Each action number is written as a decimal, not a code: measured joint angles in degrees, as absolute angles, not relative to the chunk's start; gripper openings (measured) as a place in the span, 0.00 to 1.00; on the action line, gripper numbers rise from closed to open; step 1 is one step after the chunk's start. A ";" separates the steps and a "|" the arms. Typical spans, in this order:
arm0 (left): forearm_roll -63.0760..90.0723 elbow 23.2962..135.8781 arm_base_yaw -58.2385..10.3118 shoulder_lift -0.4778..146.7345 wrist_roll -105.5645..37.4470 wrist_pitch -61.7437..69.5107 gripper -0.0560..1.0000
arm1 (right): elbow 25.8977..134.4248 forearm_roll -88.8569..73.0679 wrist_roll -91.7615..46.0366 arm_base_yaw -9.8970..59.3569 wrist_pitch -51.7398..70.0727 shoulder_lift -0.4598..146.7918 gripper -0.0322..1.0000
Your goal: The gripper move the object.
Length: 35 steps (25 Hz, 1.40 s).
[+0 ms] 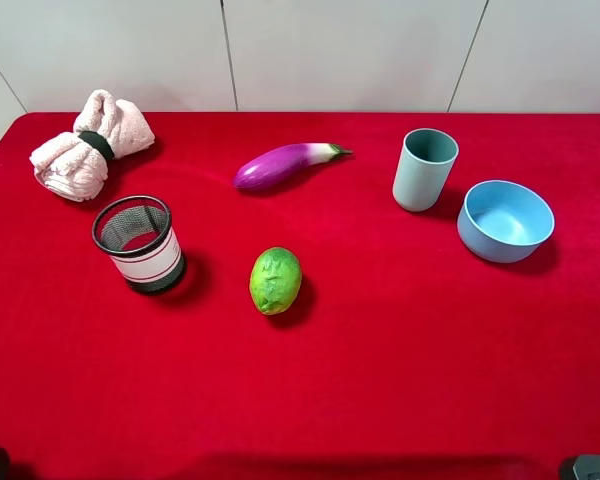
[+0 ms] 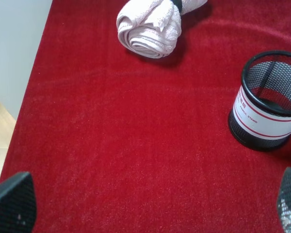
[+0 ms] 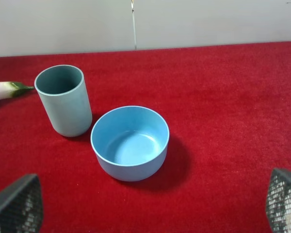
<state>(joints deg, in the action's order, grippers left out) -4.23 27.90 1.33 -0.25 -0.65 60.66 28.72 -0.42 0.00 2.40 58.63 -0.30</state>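
The pale pink rolled towel (image 1: 88, 146), cinched by a dark band, lies at the far left of the red table. One rolled end of it shows in the left wrist view (image 2: 149, 28). My left gripper (image 2: 150, 204) is open and empty, well short of the towel, with only its fingertips (image 2: 12, 201) in view. My right gripper (image 3: 153, 204) is open and empty, its fingertips (image 3: 17, 204) wide apart in front of the blue bowl. In the high view only slivers of both arms show at the bottom corners.
A black mesh pen cup (image 1: 138, 243) stands in front of the towel and shows in the left wrist view (image 2: 267, 99). A purple eggplant (image 1: 283, 164), a green lemon-shaped fruit (image 1: 276, 280), a grey-green cup (image 1: 424, 168) and a blue bowl (image 1: 505, 220) stand on the red table (image 1: 380, 380).
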 joint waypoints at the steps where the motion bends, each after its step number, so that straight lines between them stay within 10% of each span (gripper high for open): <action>1: -4.23 27.90 1.33 -0.25 -0.65 60.66 0.99 | 28.72 -0.42 0.00 2.40 58.63 -0.30 0.70; 16: -2.44 30.35 1.33 1.56 -0.65 60.66 0.99 | 28.72 -0.42 0.00 2.40 58.63 -0.30 0.70; 35: -1.84 58.23 1.33 51.72 -4.92 60.49 0.98 | 28.72 -0.42 0.00 2.40 58.63 -0.30 0.70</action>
<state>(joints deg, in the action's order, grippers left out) -1.84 58.23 1.33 51.72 -4.92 60.49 28.72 -0.42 0.00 2.40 58.63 -0.30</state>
